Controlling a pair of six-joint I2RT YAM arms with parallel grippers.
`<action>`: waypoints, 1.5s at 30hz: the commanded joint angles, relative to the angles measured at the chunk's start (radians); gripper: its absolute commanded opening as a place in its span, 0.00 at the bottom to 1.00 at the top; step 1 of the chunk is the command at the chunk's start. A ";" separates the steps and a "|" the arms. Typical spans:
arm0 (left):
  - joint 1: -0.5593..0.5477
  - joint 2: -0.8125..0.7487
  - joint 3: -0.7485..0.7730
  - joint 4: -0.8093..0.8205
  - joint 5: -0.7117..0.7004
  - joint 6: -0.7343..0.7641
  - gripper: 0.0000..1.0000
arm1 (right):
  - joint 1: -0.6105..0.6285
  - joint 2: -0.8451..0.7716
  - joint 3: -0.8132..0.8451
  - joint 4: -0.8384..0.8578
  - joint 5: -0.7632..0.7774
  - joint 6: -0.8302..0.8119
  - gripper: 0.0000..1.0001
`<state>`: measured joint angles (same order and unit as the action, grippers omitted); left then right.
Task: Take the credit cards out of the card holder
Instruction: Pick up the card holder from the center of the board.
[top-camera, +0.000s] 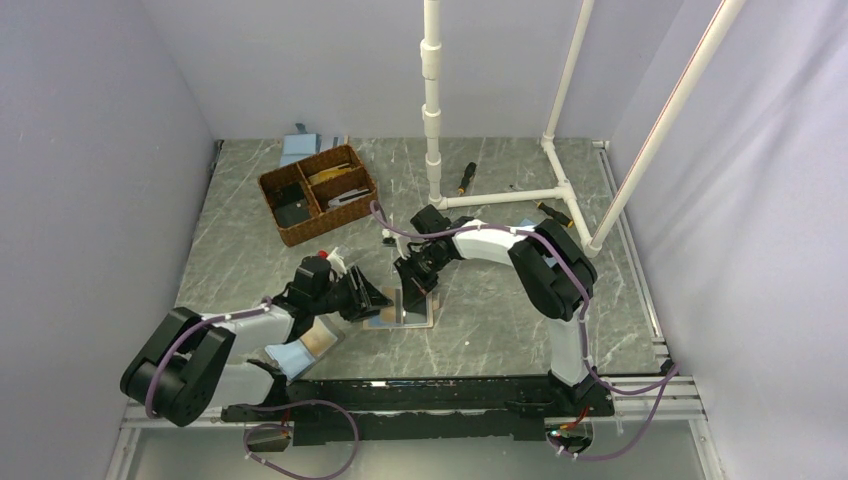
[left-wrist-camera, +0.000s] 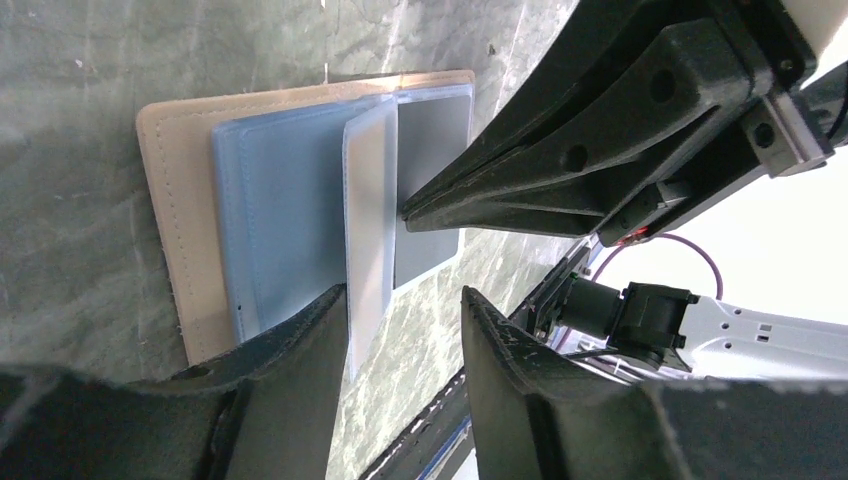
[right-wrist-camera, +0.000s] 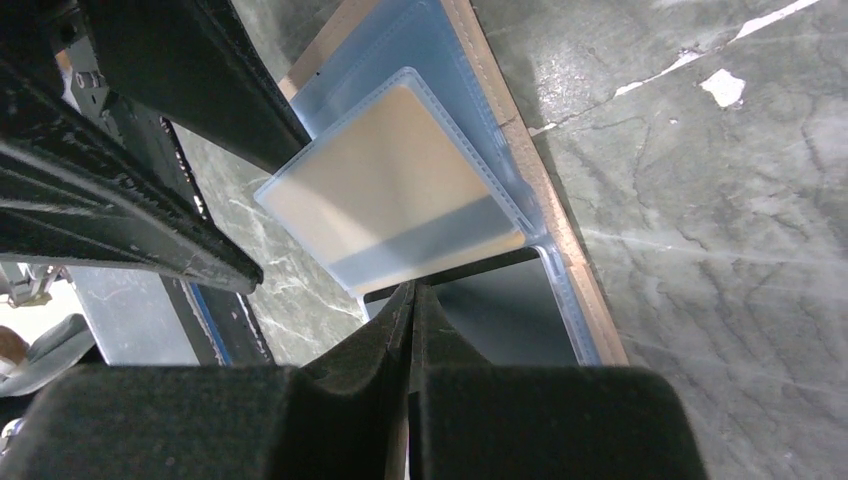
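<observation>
The card holder (top-camera: 418, 318) lies open on the table, light blue with tan edging (left-wrist-camera: 165, 200). One clear sleeve with a tan card (right-wrist-camera: 400, 195) stands up from it (left-wrist-camera: 370, 210). A dark card (right-wrist-camera: 505, 320) sits in the pocket beside it (left-wrist-camera: 435, 170). My left gripper (left-wrist-camera: 405, 315) is open, and the raised sleeve's edge is between its fingers, close to the left finger (left-wrist-camera: 300, 345). My right gripper (right-wrist-camera: 412, 292) is shut, its tips down on the dark card's pocket at the foot of the raised sleeve (left-wrist-camera: 405, 212). In the top view both grippers meet over the holder, the left (top-camera: 378, 300) and the right (top-camera: 408, 292).
A wicker basket (top-camera: 318, 195) with compartments stands at the back left, with a blue item (top-camera: 300, 148) behind it. A white pipe frame (top-camera: 500, 195) and a screwdriver (top-camera: 466, 178) are at the back. Another folder with a brown half (top-camera: 308, 348) lies under my left arm.
</observation>
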<state>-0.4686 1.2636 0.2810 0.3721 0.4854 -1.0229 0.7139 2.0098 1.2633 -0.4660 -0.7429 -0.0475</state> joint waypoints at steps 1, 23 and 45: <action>-0.008 0.033 0.010 0.073 0.016 -0.017 0.45 | -0.018 -0.017 0.037 -0.021 -0.031 -0.003 0.03; -0.092 0.212 0.093 0.306 0.138 -0.052 0.44 | -0.091 -0.057 0.027 -0.017 -0.055 0.015 0.04; -0.108 -0.110 0.055 -0.042 -0.092 0.035 0.54 | -0.159 0.024 0.031 -0.046 -0.341 0.046 0.28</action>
<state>-0.5728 1.1801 0.3508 0.3725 0.4347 -1.0080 0.5526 2.0109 1.2636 -0.4938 -0.9874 -0.0051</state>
